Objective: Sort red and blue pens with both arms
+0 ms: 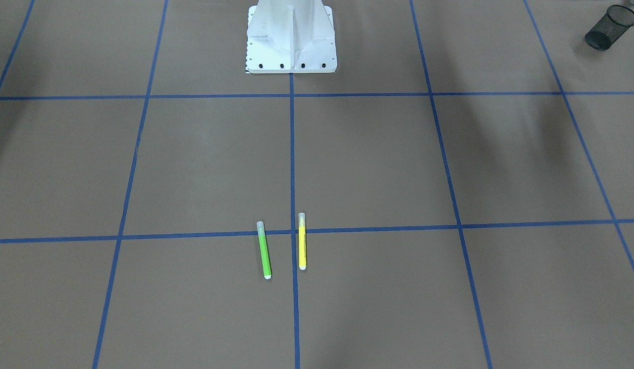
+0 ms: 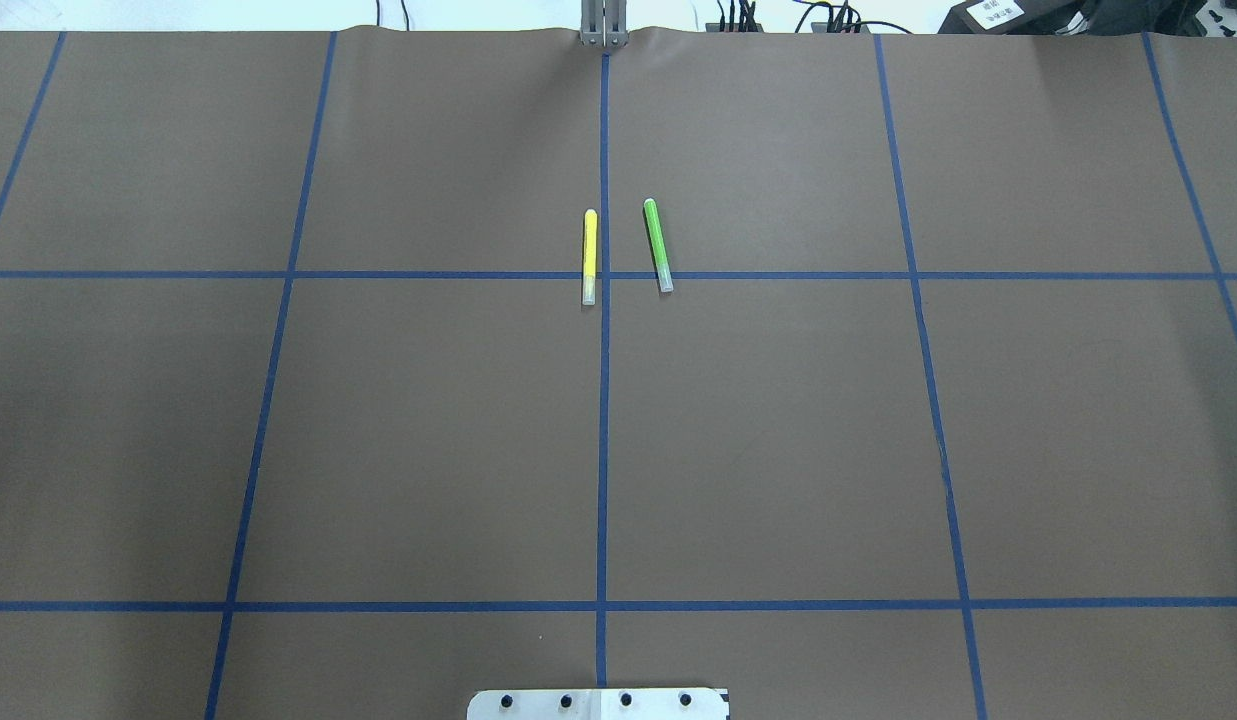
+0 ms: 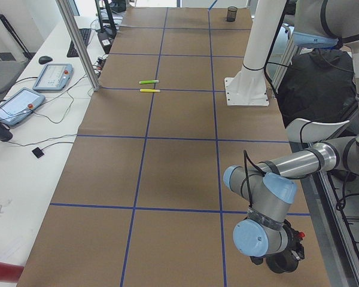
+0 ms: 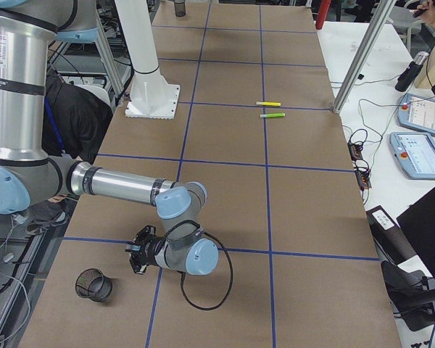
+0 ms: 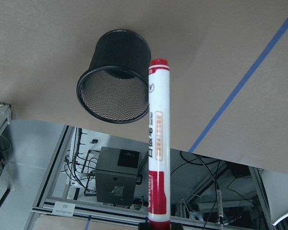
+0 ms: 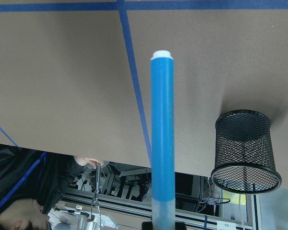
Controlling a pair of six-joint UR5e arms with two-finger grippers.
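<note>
The red-capped marker (image 5: 158,143) was held clamped by one end in the left claw (image 3: 290,254), near a mesh cup (image 5: 114,76). The slim blue pen (image 6: 163,134) was held likewise in the right claw (image 4: 139,255), near a second mesh cup (image 6: 245,148). Both were judged light, stiff and smooth, best gripped across the barrel; the green pen (image 2: 658,245) and yellow pen (image 2: 589,255) lay mid-table (image 2: 428,450), well apart from the arms and obstructing nothing.
</note>
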